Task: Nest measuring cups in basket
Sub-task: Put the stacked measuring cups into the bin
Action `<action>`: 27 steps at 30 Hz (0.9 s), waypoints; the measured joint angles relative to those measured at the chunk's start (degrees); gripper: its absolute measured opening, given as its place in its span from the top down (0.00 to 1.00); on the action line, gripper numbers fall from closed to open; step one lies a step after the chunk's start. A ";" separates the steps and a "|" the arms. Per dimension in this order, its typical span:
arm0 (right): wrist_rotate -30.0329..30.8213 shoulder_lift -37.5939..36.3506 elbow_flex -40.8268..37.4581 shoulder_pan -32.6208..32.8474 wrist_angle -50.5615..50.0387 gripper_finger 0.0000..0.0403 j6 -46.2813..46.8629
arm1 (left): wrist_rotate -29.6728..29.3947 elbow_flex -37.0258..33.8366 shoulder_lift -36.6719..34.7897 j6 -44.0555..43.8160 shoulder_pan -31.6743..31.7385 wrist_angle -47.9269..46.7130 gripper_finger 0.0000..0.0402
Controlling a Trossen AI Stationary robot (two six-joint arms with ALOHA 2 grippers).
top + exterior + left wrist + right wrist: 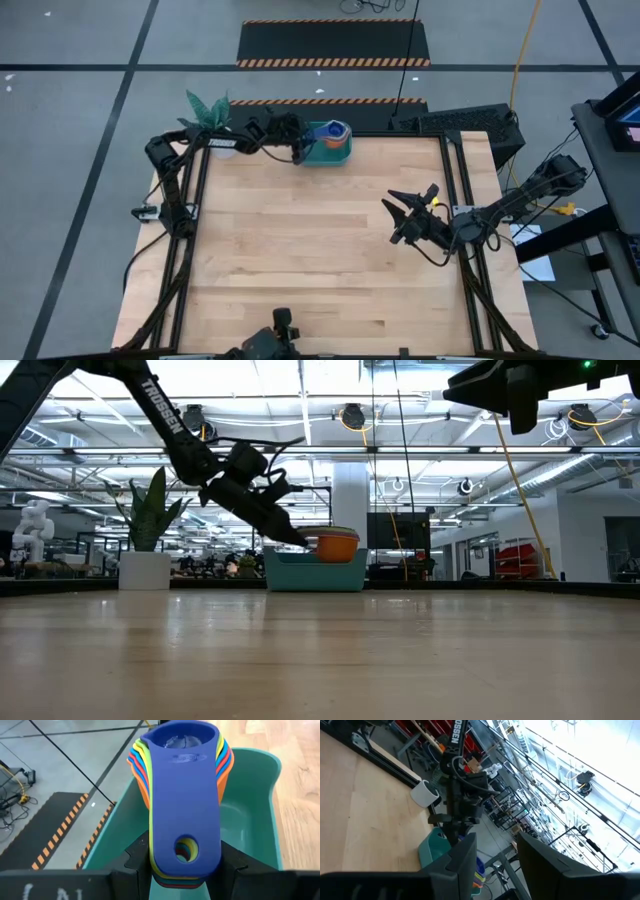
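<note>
The left tool is clamped on the handles of the nested measuring cups — blue one on top — holding the stack over the teal basket at the table's far edge. The right tool hangs spread and empty above the table's right side — well apart from the basket.

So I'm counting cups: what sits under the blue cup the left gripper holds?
Under the blue cup, nested cup rims show: yellow, red, light blue, orange. Their bowls are covered. The left gripper clamps the handles over the basket.
</note>
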 joint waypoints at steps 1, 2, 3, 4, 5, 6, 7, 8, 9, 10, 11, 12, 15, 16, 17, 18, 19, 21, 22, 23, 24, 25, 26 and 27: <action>0.02 0.00 0.00 0.00 -0.06 0.66 0.00 | 0.00 0.39 0.00 -0.05 0.08 -0.53 0.67; 0.04 0.00 0.00 0.00 -0.16 0.66 0.00 | 0.00 0.80 0.00 -0.07 0.12 -1.66 0.67; 0.11 0.00 0.00 0.00 -0.36 0.66 0.00 | 0.02 1.28 0.00 -0.08 0.22 -2.98 0.67; 0.13 0.00 0.00 0.00 -0.67 0.66 0.00 | 0.00 1.78 0.00 -0.13 0.28 -4.62 0.67; 0.14 0.00 0.00 0.00 -1.01 0.66 0.00 | -0.01 2.29 0.00 -0.31 0.33 -6.44 0.67; 0.15 0.00 0.00 0.00 -1.31 0.66 0.00 | -0.03 2.78 0.00 -0.34 0.33 -8.28 0.67; 0.15 0.00 0.00 0.00 -1.66 0.66 0.00 | -0.03 3.25 0.00 -0.19 0.33 -9.42 0.67; 0.20 0.00 0.00 0.00 -1.77 0.66 0.00 | -0.08 3.56 0.00 0.09 0.33 -10.02 0.67; 0.20 0.00 0.00 0.00 -1.77 0.66 0.02 | -0.06 3.73 0.00 0.15 0.33 -10.20 0.67; 0.20 0.00 0.00 0.00 -1.75 0.66 0.11 | -0.07 3.76 0.00 0.15 0.33 -10.10 0.67; 0.20 0.00 0.00 0.00 -1.75 0.66 0.19 | -0.07 3.78 0.00 0.15 0.33 -10.08 0.67; 0.21 0.00 0.00 0.00 -1.75 0.66 0.34 | -0.07 3.78 0.00 0.15 0.33 -10.23 0.67; 0.16 0.00 0.00 0.00 -1.75 0.66 0.43 | -0.07 3.78 0.00 0.07 0.37 -10.29 0.67; 0.15 0.00 0.00 0.00 -1.73 0.66 0.60 | -0.08 3.78 0.00 -0.06 0.39 -10.29 0.67; 0.13 0.00 0.00 0.00 -1.73 0.66 0.83 | -0.09 3.78 0.00 -0.13 0.42 -10.32 0.67; 0.13 0.00 0.00 0.00 -1.73 0.66 0.95 | -0.10 3.78 0.00 -0.31 0.42 -10.48 0.67; 0.13 0.00 0.00 0.00 -1.71 0.66 1.00 | -0.11 3.78 0.00 -0.34 0.44 -10.70 0.67; 0.11 0.00 0.00 0.00 -1.71 0.66 1.07 | -0.29 3.78 0.00 -0.41 0.44 -10.78 0.67; 0.11 0.00 0.00 0.00 -1.71 0.66 1.07 | -0.58 3.78 0.00 -0.55 0.43 -10.78 0.67; 0.09 0.00 0.00 0.00 -1.71 0.66 1.07 | -0.63 3.88 0.00 -0.67 0.34 -11.09 0.67; 0.10 0.00 0.00 0.00 -1.71 0.66 1.07 | -0.63 4.28 0.00 -1.01 0.16 -12.08 0.67; 0.10 0.00 0.00 0.00 -1.71 0.66 1.07 | -0.77 4.81 0.00 -1.01 -0.07 -13.14 0.67; 0.09 0.00 0.00 0.00 -1.71 0.66 1.07 | -1.09 5.45 0.00 -1.01 -0.27 -14.35 0.67; 0.09 0.00 0.00 0.00 -1.69 0.66 1.07 | -1.34 6.21 0.00 -0.98 -0.47 -15.38 0.67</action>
